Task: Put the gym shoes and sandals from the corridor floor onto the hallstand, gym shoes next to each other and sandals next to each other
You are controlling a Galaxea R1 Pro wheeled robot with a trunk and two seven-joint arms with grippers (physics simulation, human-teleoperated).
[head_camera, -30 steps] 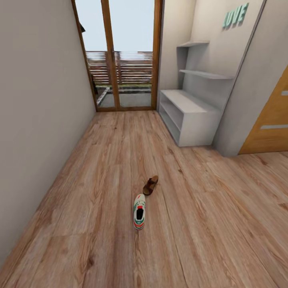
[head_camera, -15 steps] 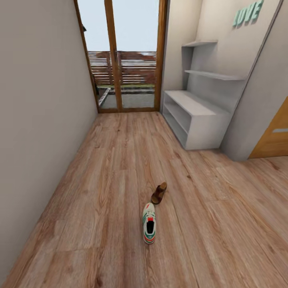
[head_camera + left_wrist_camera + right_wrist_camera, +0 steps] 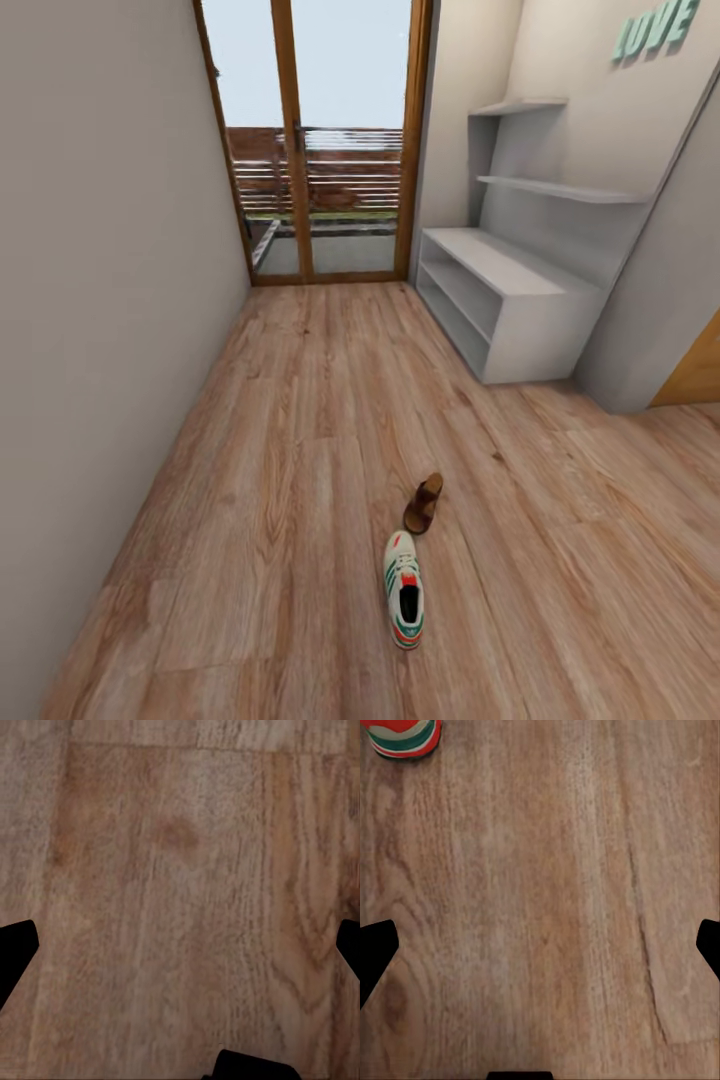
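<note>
— both pincers first: how do they stand?
— left gripper (image 3: 180, 945) hangs over bare corridor floor (image 3: 180, 870), its two dark fingertips (image 3: 15, 952) far apart at the frame's edges, so spread, pinching nothing. right gripper (image 3: 540, 945) looks the same, fingers (image 3: 375, 952) wide, with nothing between them.
— and the rack?
— hallstand (image 3: 500, 290) stands against the right wall near the glass door (image 3: 315, 150); bench top and both low shelves look bare, as do the floating shelves above.
— where are the shoes?
— one gym shoe (image 3: 404, 603) lies on the planks, toe toward the door, and one sandal (image 3: 423, 503) lies just beyond it, close but apart. the right wrist view catches the shoe's striped end (image 3: 403, 736), cut off by the frame.
— changed since a second ago?
— the whole picture has shifted: shoe and sandal sit lower and further right, so the camera moved, not them.
— anything hard to tell?
— the wooden door (image 3: 695, 375) is mostly cut off at the right edge.
</note>
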